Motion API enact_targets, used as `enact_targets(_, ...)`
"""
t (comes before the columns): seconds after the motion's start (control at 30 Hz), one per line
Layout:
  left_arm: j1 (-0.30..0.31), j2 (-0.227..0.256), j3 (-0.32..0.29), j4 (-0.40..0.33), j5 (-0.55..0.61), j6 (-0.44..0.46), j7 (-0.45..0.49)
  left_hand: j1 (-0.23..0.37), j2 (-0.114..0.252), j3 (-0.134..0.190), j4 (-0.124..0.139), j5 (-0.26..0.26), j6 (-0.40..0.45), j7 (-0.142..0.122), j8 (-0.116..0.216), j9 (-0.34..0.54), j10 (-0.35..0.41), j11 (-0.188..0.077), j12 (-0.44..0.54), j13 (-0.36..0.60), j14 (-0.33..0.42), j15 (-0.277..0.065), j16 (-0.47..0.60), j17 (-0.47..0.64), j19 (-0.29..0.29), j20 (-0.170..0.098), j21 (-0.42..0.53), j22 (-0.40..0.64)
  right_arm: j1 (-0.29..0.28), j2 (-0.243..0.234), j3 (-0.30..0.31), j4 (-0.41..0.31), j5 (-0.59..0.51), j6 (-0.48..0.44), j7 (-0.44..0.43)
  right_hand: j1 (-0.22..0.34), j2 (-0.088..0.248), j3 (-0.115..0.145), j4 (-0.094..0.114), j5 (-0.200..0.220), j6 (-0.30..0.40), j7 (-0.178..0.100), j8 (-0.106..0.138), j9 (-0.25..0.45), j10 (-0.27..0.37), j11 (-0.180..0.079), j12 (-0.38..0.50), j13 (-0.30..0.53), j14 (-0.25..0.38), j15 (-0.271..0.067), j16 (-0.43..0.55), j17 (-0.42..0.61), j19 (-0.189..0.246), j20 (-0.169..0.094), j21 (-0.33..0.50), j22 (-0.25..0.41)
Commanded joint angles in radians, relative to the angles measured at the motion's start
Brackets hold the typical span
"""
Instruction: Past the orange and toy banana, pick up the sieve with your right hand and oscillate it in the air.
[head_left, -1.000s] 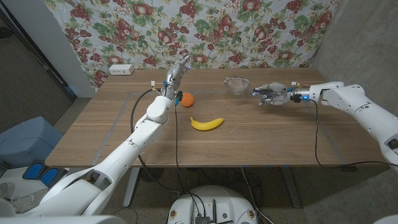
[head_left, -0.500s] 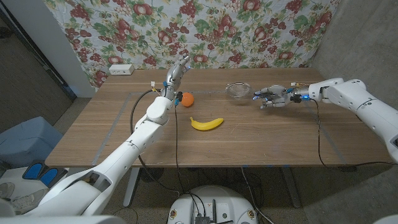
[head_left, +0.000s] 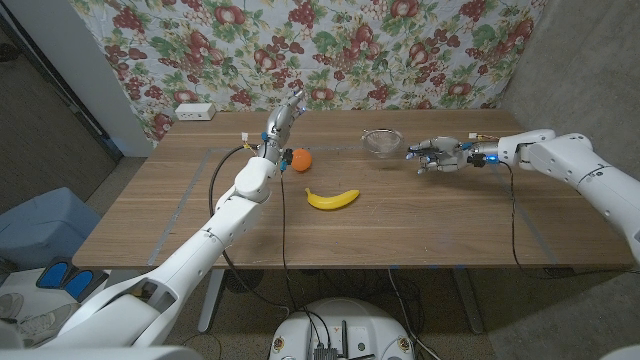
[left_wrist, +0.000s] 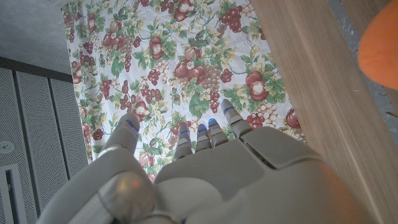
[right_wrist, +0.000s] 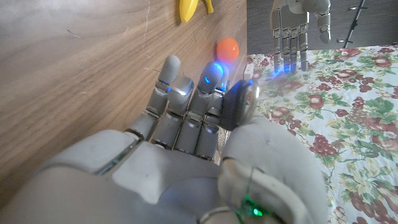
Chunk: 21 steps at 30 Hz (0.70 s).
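Note:
The small metal sieve (head_left: 382, 142) sits tilted at the far middle of the table, beyond the orange (head_left: 300, 159) and the yellow toy banana (head_left: 332, 198). My right hand (head_left: 437, 155) reaches in from the right, its fingertips at the sieve's right side. In the right wrist view the sieve's silver rim (right_wrist: 241, 101) shows pinched between the thumb and the fingers (right_wrist: 186, 99), with the orange (right_wrist: 227, 47) and banana (right_wrist: 189, 9) beyond. My left hand (head_left: 285, 117) is raised just behind the orange, fingers straight and apart, holding nothing.
A white box (head_left: 194, 111) lies at the table's back left corner. A floral cloth (head_left: 330, 45) hangs behind the table. Cables run along both arms. Tape lines mark the tabletop (head_left: 420, 215).
The sieve has shifted a little toward the table's front and now tilts. My right hand has barely moved at its side. The left arm, orange and banana are unmoved.

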<state>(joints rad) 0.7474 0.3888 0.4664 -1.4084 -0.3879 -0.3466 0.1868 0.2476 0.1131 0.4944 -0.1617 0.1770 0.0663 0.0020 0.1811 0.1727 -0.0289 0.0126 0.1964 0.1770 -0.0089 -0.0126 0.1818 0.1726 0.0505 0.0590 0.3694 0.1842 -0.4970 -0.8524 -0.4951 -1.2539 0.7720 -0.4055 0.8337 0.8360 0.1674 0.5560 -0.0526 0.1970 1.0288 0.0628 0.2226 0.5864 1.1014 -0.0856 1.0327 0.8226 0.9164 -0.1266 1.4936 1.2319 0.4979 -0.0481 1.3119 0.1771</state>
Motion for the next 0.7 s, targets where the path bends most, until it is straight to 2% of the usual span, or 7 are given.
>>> enact_targets(0.03, 0.011, 0.006, -0.005, -0.013, 0.000, -0.004, 0.003, -0.009, 0.003, 0.008, -0.001, -0.002, 0.002, 0.000, 0.000, 0.001, -0.006, -0.002, -0.003, 0.002, -0.007, -0.002, 0.001, 0.001, 0.008, -0.003, -0.003, 0.001, -0.060, 0.047, 0.069, 0.065, 0.089, 0.172, 0.085, 0.000, 0.001, 0.000, 0.000, 0.006, 0.009, 0.005, 0.004, 0.005, -0.037, -0.030, 0.007, 0.001, 0.001, -0.085, -0.002, 0.000, -0.008, -0.069, -0.006, 0.003)
enact_targets(0.4, 0.015, 0.007, -0.008, -0.016, 0.001, -0.012, 0.002, -0.010, 0.002, 0.010, -0.002, -0.002, 0.002, -0.001, 0.000, 0.001, -0.005, -0.003, -0.003, 0.002, -0.007, -0.002, 0.001, 0.001, 0.009, -0.003, -0.005, 0.001, -0.079, 0.140, 0.146, 0.196, 0.203, 0.286, 0.223, -0.008, -0.003, -0.007, 0.005, 0.009, 0.011, -0.010, 0.000, -0.002, -0.045, -0.034, 0.004, -0.002, -0.007, -0.085, -0.005, 0.001, -0.013, -0.074, -0.008, 0.003)
enact_targets(0.7, 0.015, 0.008, -0.009, -0.016, 0.000, -0.012, 0.001, -0.011, 0.002, 0.011, -0.002, -0.002, 0.003, -0.004, 0.000, 0.001, -0.006, -0.005, -0.003, 0.002, -0.006, -0.003, 0.001, 0.001, 0.011, -0.003, -0.006, 0.001, -0.073, 0.162, 0.162, 0.233, 0.216, 0.296, 0.262, -0.012, -0.005, -0.010, 0.008, 0.011, 0.010, -0.016, -0.002, -0.004, -0.047, -0.037, 0.002, -0.004, -0.012, -0.086, -0.006, 0.000, -0.016, -0.073, -0.010, 0.003)
